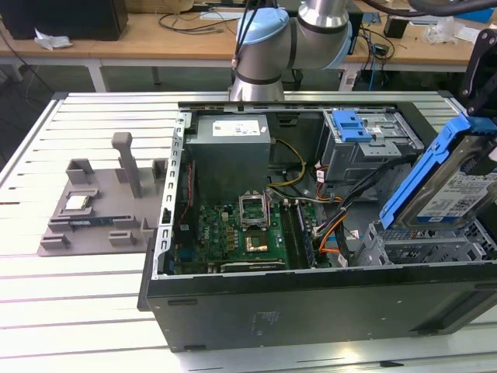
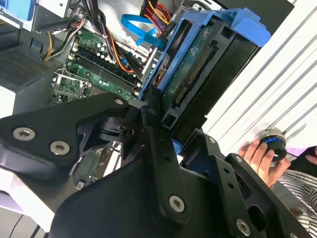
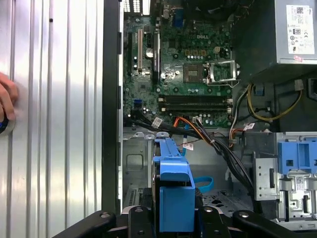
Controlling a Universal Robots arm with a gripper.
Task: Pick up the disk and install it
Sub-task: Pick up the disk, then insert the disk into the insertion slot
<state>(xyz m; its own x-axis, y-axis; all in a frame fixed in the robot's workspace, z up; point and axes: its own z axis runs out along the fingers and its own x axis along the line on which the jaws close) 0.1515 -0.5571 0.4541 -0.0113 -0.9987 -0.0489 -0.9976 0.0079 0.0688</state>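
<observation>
The gripper [image 3: 174, 218] pinches the disk [image 1: 446, 183] by its blue bracket, holding it tilted above the open computer case [image 1: 311, 311] at the exterior view's right. The case lies on a ribbed metal table [image 1: 78, 303], with wooden benches [image 1: 155, 35] behind it and a grey fixture [image 1: 101, 210] at centre left.

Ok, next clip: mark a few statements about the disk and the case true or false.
1. The jaws grip the disk by its blue bracket. True.
2. A square chip sits on the grey fixture. True.
3. The disk lies on that fixture. False: it hangs tilted over the computer case.
4. The case is closed. False: it is open, motherboard exposed.
</observation>
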